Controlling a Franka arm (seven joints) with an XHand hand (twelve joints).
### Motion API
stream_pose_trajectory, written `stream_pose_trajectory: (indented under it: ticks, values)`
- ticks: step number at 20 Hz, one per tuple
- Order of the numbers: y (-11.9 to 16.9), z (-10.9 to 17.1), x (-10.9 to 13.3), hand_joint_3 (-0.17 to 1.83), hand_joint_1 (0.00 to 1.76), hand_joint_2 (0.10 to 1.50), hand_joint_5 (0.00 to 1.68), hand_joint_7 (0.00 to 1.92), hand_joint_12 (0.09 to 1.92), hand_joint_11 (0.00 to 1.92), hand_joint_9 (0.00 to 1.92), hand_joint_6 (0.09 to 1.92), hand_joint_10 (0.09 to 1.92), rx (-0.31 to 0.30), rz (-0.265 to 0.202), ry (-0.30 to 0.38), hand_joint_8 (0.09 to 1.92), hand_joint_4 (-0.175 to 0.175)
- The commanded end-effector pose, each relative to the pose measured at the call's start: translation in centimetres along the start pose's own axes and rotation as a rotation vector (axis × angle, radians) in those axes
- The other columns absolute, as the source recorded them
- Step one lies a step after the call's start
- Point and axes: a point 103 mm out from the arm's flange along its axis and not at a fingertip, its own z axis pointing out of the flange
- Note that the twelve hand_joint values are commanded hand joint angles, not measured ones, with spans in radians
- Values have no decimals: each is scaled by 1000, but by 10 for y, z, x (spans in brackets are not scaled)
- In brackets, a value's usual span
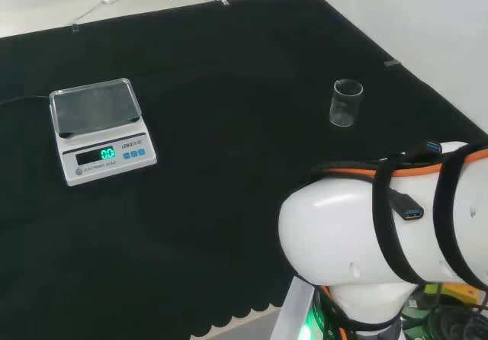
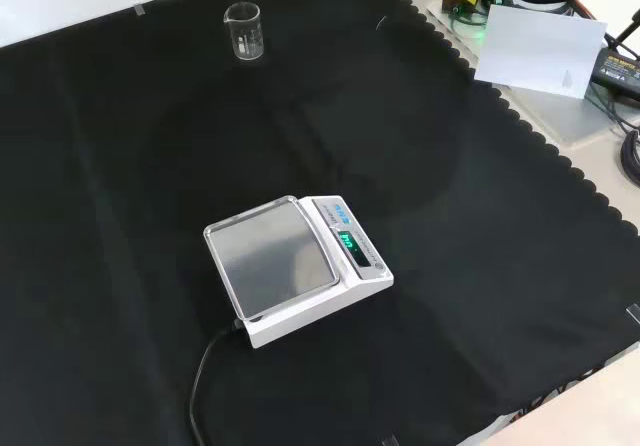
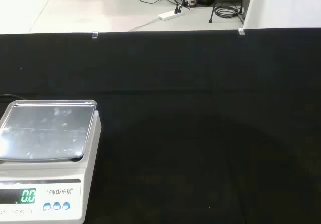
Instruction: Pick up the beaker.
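On the black cloth (image 1: 229, 203) stand two items: a scale (image 1: 101, 130) and a clear beaker (image 1: 346, 103).

Scale: white body, metal pan on top, lit green display, with a dark cable running off from it across the cloth. In the head view it sits at the left; in the front view (image 2: 297, 269) it sits near the middle of the cloth. In the wrist view (image 3: 47, 158) it is close and large. Its pan carries nothing.

Beaker: upright and apparently empty. In the head view it stands at the right, well apart from the scale, just beyond the white arm link (image 1: 381, 241). In the front view (image 2: 244, 31) it stands near the far edge of the cloth. Bare cloth surrounds it on all sides; nothing touches it.

Hand: empty and away from the beaker; whether it is open or closed cannot be told, nor can the beaker's exact position relative to it.
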Motion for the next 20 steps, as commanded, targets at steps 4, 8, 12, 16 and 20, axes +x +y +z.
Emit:
stream_pose_trajectory:
  ticks: [4, 8, 12, 16, 20]
  values:
    - [2, 3, -1, 546, 798, 575, 300, 496, 1353, 435, 649, 470, 779, -8, -6, -1, 743, -53]
    - [2, 7, -16, 544, 792, 580, 309, 484, 1363, 423, 638, 456, 777, -28, 8, 30, 738, -53]
    - [13, 22, -43, 522, 757, 571, 296, 422, 1397, 367, 583, 401, 799, -7, 75, 43, 734, -37]
    - [31, 45, -63, 478, 729, 568, 270, 309, 1442, 264, 465, 307, 842, 57, 109, 0, 730, -14]
    - [56, 72, -76, 455, 716, 569, 256, 243, 1454, 227, 411, 246, 858, 123, 119, -3, 724, -4]
